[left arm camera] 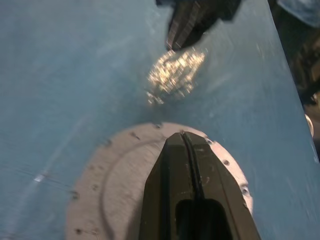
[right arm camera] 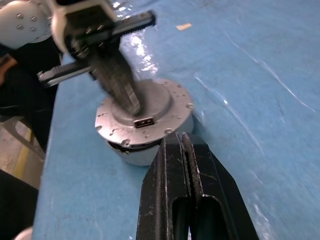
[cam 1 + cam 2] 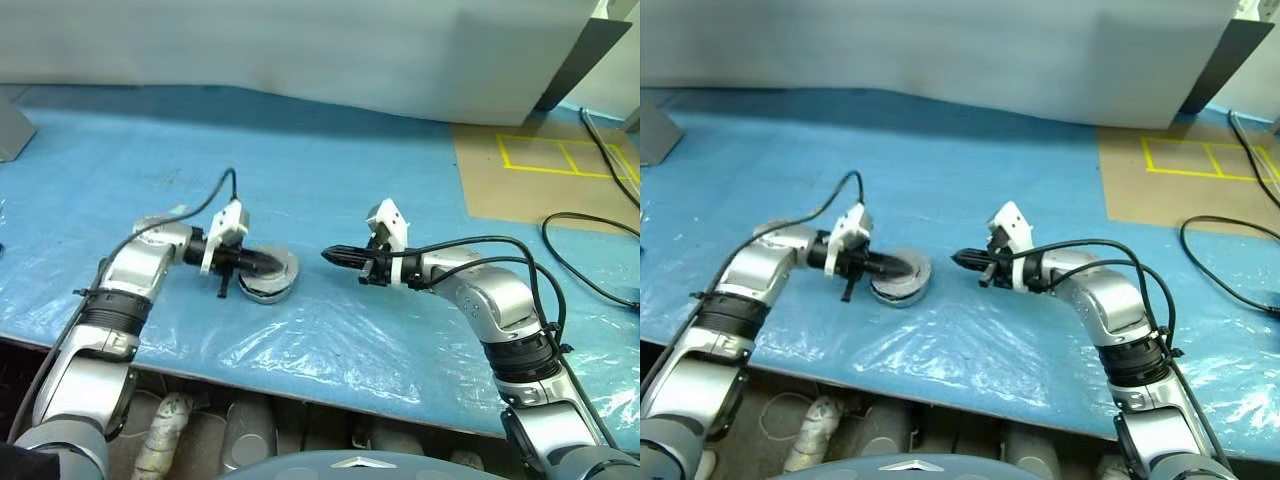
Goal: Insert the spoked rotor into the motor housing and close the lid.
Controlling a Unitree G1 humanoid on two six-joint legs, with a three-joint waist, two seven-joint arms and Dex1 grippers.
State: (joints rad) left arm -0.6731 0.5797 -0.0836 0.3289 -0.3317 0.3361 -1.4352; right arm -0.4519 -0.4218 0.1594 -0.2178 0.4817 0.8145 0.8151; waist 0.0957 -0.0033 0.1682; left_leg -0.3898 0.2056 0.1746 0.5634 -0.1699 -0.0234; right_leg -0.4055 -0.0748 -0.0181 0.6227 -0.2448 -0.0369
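Closed left hand point(image 1: 184, 137) over the lid point(image 1: 120, 185).

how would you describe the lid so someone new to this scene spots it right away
On the blue-covered table, look under the shut tips of the left gripper. The lid is the round silver disc with small rim holes, capping the motor housing; it is the one round metal thing there.

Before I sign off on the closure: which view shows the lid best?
The right wrist view: the lid shows whole, smooth face up, on the motor housing, with the shut left gripper on it. The left wrist view crops it; the eye views show it small.
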